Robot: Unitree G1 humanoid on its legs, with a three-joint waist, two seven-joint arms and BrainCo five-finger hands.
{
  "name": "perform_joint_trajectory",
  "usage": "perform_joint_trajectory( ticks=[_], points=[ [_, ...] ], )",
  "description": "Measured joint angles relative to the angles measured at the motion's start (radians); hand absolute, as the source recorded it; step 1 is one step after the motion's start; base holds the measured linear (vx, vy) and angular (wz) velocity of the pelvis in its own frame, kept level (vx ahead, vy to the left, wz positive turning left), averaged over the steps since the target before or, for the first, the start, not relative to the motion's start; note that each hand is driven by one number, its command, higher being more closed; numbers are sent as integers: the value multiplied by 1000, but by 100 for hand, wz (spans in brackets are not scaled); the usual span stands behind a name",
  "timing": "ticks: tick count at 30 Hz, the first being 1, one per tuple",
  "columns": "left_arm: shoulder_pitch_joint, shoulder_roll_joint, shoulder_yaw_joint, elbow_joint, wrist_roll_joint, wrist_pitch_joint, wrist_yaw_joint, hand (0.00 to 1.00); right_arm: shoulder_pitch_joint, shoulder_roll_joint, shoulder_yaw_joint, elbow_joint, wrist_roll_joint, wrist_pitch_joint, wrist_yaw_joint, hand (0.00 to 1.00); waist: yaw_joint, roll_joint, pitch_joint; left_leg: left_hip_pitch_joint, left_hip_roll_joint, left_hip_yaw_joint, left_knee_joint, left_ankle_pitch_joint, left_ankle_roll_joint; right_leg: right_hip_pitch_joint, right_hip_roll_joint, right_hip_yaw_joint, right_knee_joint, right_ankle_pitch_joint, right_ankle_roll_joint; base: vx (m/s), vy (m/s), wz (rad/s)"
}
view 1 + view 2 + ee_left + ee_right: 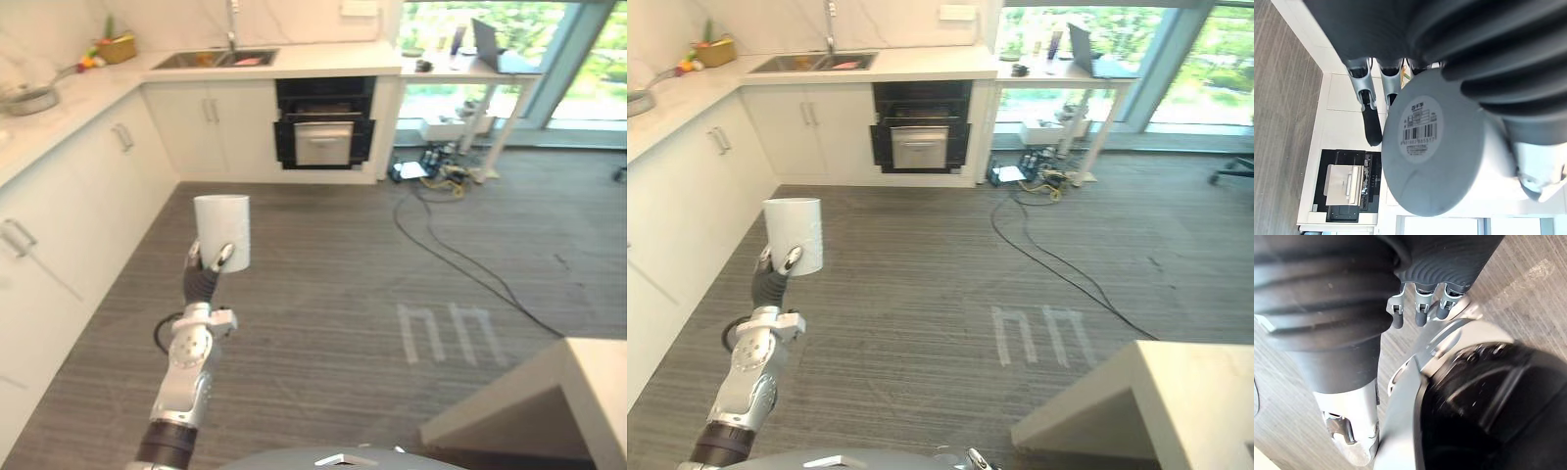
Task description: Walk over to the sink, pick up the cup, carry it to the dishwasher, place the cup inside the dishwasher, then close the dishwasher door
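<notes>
The left hand (204, 269) is raised in front of the robot. It is closed around the lower part of a white cup (222, 230), with the fingers (1370, 122) curled up one side of the wall and the thumb on the other. The cup stands upright in the grip, its long axis vertical and its body rising above the hand.

Beyond the cup is a wide stretch of grey floor (323, 284). At the far side of it is the dishwasher (324, 127), a dark-fronted unit set under the white tabletop (323, 64) just right of the sink (214, 59). From the hand it lies ahead and somewhat to the robot's right, well apart from the cup. The next stage therefore looks like walking rather than reaching, and the left arm is the one placed to deliver the cup. Cables (441, 245) trail over the floor to the right of a straight path.

The eye views show the cup's upright pose and the whole route. The left wrist view shows the cup's flat labelled base facing the camera, the grip around it, and the dishwasher front past the fingertips. The dishwasher door is open.

The right hand (1420, 308) shows in its own wrist view, hanging low over the floor. It is open.
</notes>
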Motion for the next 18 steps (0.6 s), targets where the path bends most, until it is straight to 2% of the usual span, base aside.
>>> perform_joint_trajectory(
  ticks=[1, 2, 4, 5, 7, 9, 10, 11, 12, 13, 14, 15, 16, 17, 18],
  points=[
    [-1, 3, -12, 4, 9, 12, 0, 100, -1, 4, 0, 1, 1, 0, -4, 0, -13, -1, 2, 7, -2, -31, 16, -11, 12, -62, -12, 34, 149, 62, -71, 30, 115, 88],
    [-2, 6, -29, 3, 15, 12, 1, 100, 1, 17, -1, 4, 15, -3, -17, 0, -25, 3, 15, 14, 7, -77, 39, -28, 22, -149, 7, 98, 294, 81, -52, 99, 76, 92],
    [-3, 9, -28, 3, 15, 12, 7, 100, 1, 33, 0, 2, 41, -10, -17, 0, -26, -2, 17, 18, 21, -101, 51, -42, 28, -176, 43, 119, 272, 26, -24, 129, 33, 71],
    [-20, 16, -28, 3, 16, 12, 24, 100, 5, 60, 0, -1, 49, -27, -16, 0, -27, -14, 26, 31, 27, -124, 47, -53, 36, -187, 89, 127, 123, 3, 0, 156, -16, 61],
    [-34, 17, -29, -6, 16, 12, 27, 100, 7, 70, -1, -12, 52, -32, -16, 0, -26, -24, 34, 39, 34, -123, 46, -66, 35, -188, 120, 127, -15, 13, 13, 170, -67, 40],
    [-55, 18, -33, -53, 16, 16, 30, 100, 18, 73, 2, -42, 68, -23, -20, 0, -23, -27, 38, 54, 47, -120, 49, -106, 22, -188, 178, 120, -291, 80, 34, 251, -143, 10],
    [-62, 18, -35, -70, 16, 16, 30, 100, 16, 74, 3, -44, 76, -20, -21, 0, -21, -28, 41, 64, 48, -119, 49, -116, 17, -186, 186, 119, -343, 97, 34, 411, -242, 0],
    [-75, 18, -39, -116, 16, 22, 25, 100, 16, 77, 3, -44, 79, -13, -22, 0, -18, -35, 47, 98, 47, -115, 50, -147, -4, -169, 188, 95, -403, 112, 29, 393, -232, 2],
    [-76, 17, -40, -134, 16, 23, 20, 100, 20, 78, 2, -44, 79, -5, -21, 0, -18, -40, 49, 120, 46, -116, 50, -160, -10, -158, 187, 88, -406, 106, 27, 535, -297, 4],
    [-77, 5, -43, -152, 16, 28, 11, 100, 26, 71, -2, -53, 83, 3, -19, 0, -17, -35, 50, 160, 66, -123, 59, -203, -10, -149, 204, 81, -356, 165, -1, 395, -204, 8],
    [-77, -4, -49, -157, 16, 34, 5, 100, 36, 70, 0, -70, 87, 3, -19, 0, -20, -16, 50, 170, 85, -125, 65, -223, -10, -152, 215, 70, -322, 168, -6, 501, -249, 15],
    [-77, -18, -68, -169, 16, 41, -7, 100, 56, 55, 0, -105, 89, 1, -19, 0, -23, 22, 36, 193, 118, -125, 59, -258, -7, -174, 240, 54, -244, 156, -33, 489, -239, 12],
    [-79, -34, -74, -168, 17, 46, -22, 100, 64, 37, 0, -121, 89, 1, -22, 0, -24, 56, 20, 214, 137, -126, 67, -252, -16, -191, 257, 32, -180, 110, -68, 497, -229, 2],
    [-79, -40, -75, -167, 18, 51, -24, 100, 53, 33, 1, -120, 89, 2, -26, 0, -24, 62, 18, 212, 139, -124, 106, -228, -36, -194, 257, 27, -154, 86, -76, 471, -229, -10],
    [-71, -51, -85, -167, 24, 55, -22, 100, 36, 38, 3, -124, 100, 6, -33, 0, -27, 53, 16, 177, 141, -120, 212, -181, -61, -173, 244, 14, -125, 46, -82, 437, -267, -3]
  ],
)
